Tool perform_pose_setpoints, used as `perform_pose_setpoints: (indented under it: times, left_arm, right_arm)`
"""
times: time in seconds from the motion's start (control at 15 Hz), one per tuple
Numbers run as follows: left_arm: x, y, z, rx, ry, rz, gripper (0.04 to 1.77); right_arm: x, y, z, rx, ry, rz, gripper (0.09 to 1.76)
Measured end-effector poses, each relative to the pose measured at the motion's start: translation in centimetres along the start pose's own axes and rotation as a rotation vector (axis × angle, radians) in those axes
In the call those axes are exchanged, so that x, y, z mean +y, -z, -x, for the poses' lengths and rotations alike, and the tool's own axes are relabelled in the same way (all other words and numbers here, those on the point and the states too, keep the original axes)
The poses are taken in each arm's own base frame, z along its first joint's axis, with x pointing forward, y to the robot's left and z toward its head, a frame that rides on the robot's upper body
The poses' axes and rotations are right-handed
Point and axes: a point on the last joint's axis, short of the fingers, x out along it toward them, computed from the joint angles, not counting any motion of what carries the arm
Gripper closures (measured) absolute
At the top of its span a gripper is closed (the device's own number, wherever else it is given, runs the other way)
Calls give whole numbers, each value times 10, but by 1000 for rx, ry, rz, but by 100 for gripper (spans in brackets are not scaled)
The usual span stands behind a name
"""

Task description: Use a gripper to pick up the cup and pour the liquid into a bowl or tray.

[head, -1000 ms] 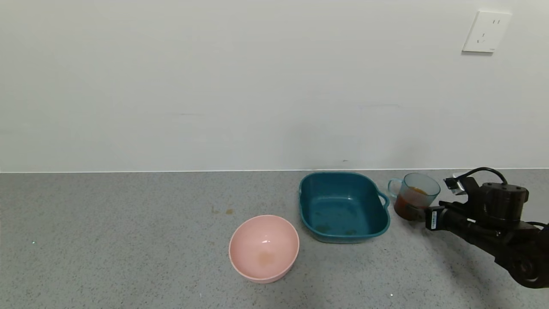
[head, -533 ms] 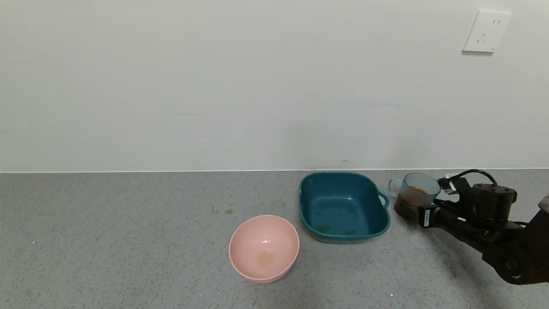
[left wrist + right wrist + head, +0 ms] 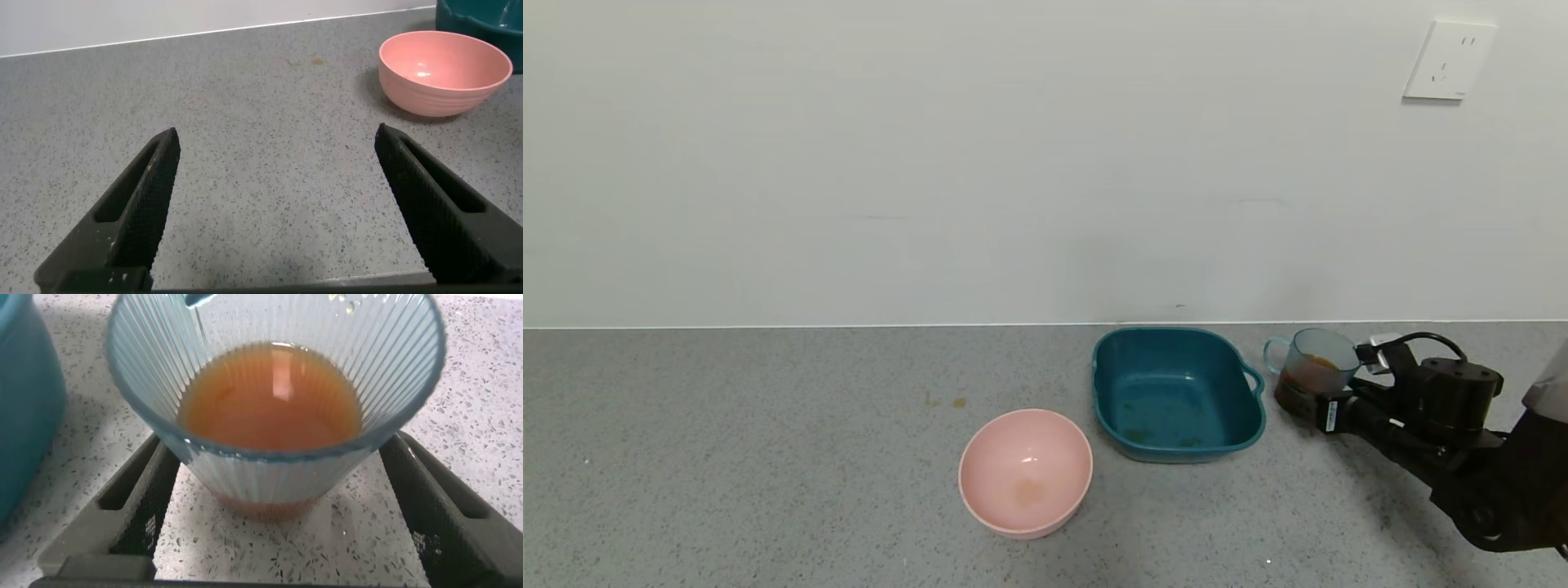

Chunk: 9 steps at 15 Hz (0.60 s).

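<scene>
The pale blue ribbed cup (image 3: 1313, 367) stands upright on the counter, right of the teal basin (image 3: 1176, 335), handle toward the basin. It holds reddish-brown liquid (image 3: 1305, 377). My right gripper (image 3: 1307, 402) is open, its fingers on either side of the cup's base. In the right wrist view the cup (image 3: 270, 482) fills the space between the fingers (image 3: 139, 506), with small gaps at its base; the liquid (image 3: 270, 396) is orange-brown and the right gripper (image 3: 274, 445) is not closed on it. The basin's edge (image 3: 24, 416) shows beside it. My left gripper (image 3: 276, 135) is open over bare counter.
A round pink bowl (image 3: 1025, 474) sits in front of and left of the basin; it also shows in the left wrist view (image 3: 445, 69). The wall runs behind the counter, with a socket (image 3: 1450, 61) at upper right. Small stains (image 3: 947, 402) mark the counter.
My right arm has moved toward the cup, so its open fingers now reach around the cup's base. The cup, basin and pink bowl have not moved.
</scene>
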Motion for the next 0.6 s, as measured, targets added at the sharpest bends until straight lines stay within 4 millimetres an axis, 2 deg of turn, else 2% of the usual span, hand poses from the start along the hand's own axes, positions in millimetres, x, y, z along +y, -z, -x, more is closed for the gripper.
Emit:
perform_pose_setpoints:
  times: [0.6]
  left_arm:
    - [0,0,0,0,0,0,9]
  right_arm:
    - [0,9,-6,-41,-2,4,14]
